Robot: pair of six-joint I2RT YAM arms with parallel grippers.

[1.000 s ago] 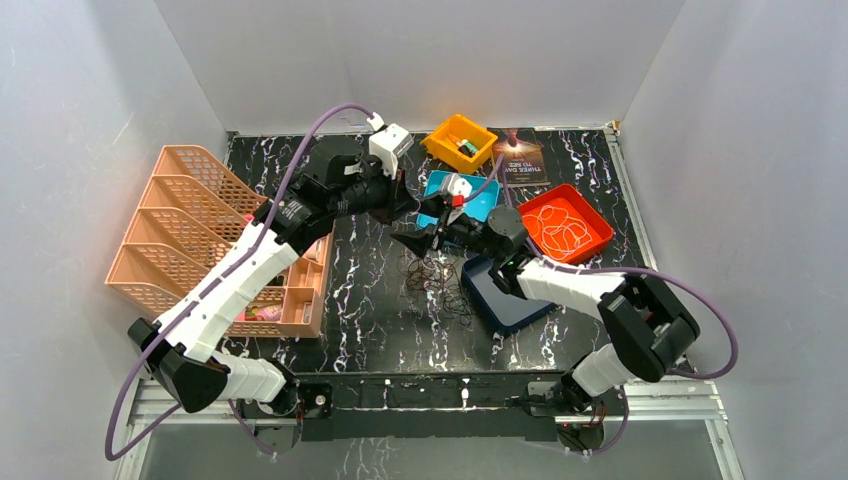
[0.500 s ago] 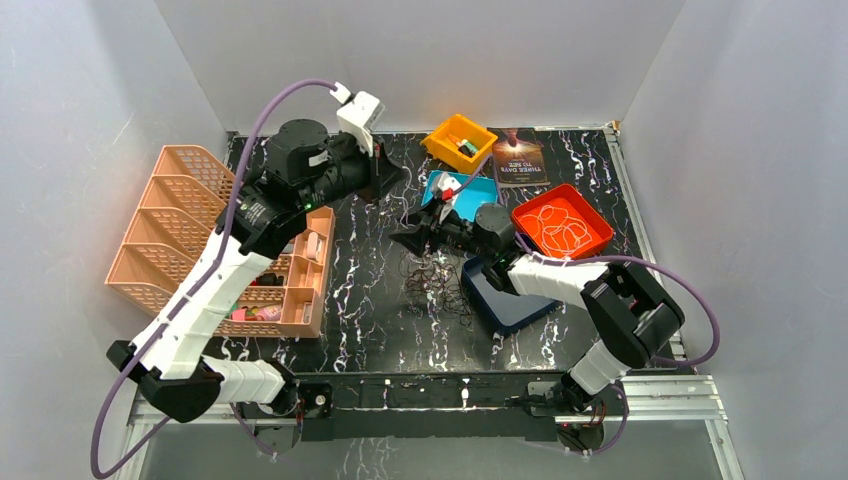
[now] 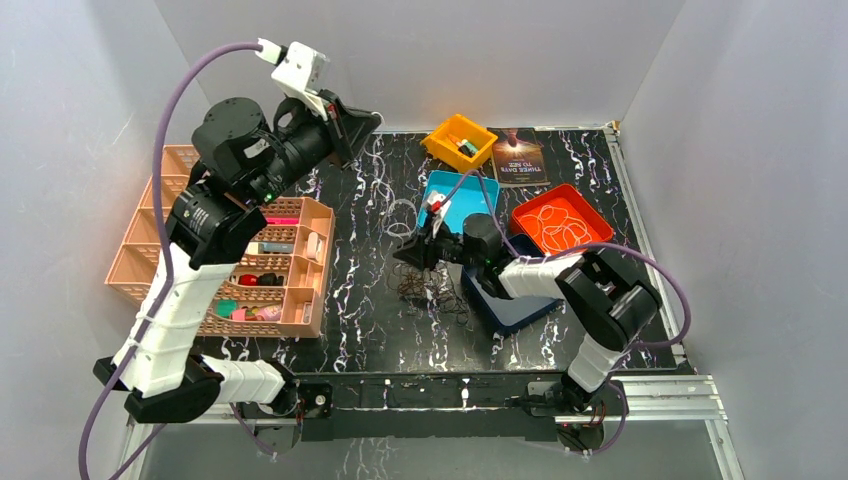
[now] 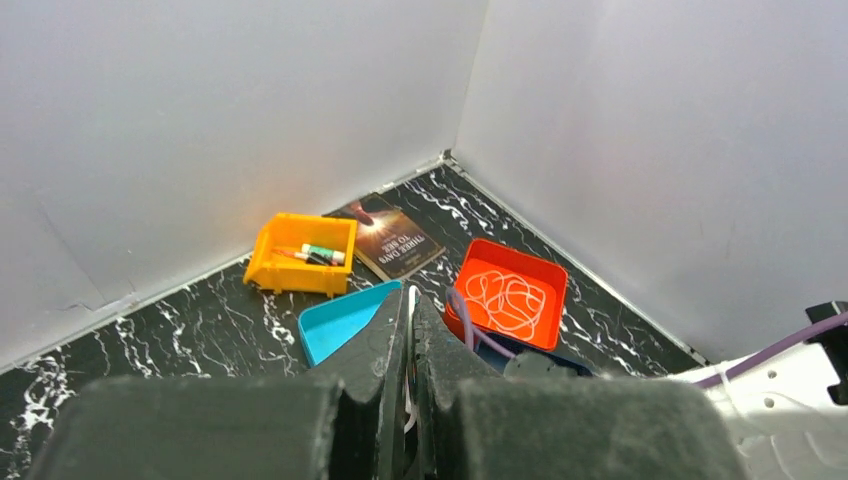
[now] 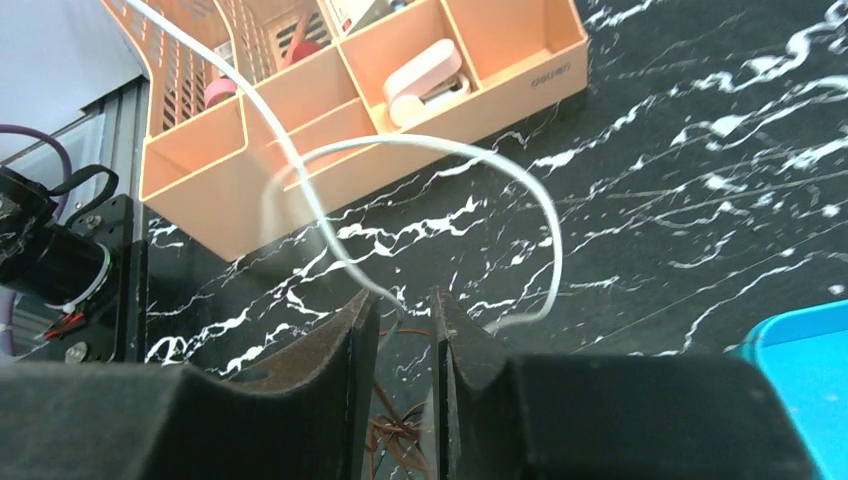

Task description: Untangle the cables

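The cables are a clump of thin dark and reddish-brown cords point(image 3: 432, 285) on the black marble table. A white cable point(image 3: 400, 212) loops up out of the clump. My left gripper point(image 3: 368, 120) is raised high at the back left, shut on the white cable point(image 4: 410, 372), which runs between its fingers. My right gripper point(image 3: 400, 252) is low at the clump's upper left edge. In the right wrist view its jaws point(image 5: 405, 300) stand a narrow gap apart; the white cable point(image 5: 440, 148) arcs down to the gap and brown cords point(image 5: 395, 430) lie between the fingers.
A peach desk organiser point(image 3: 270, 270) and file rack point(image 3: 170, 190) stand at the left. A yellow bin point(image 3: 458, 140), a book point(image 3: 518, 155), a teal tray point(image 3: 462, 195), a red tray holding a white cord point(image 3: 560, 220) and a dark blue tray point(image 3: 510, 300) lie at the right.
My left arm has lifted and swung back to the left, drawing the white cable up out of the clump. My right gripper has moved a little lower, at the clump.
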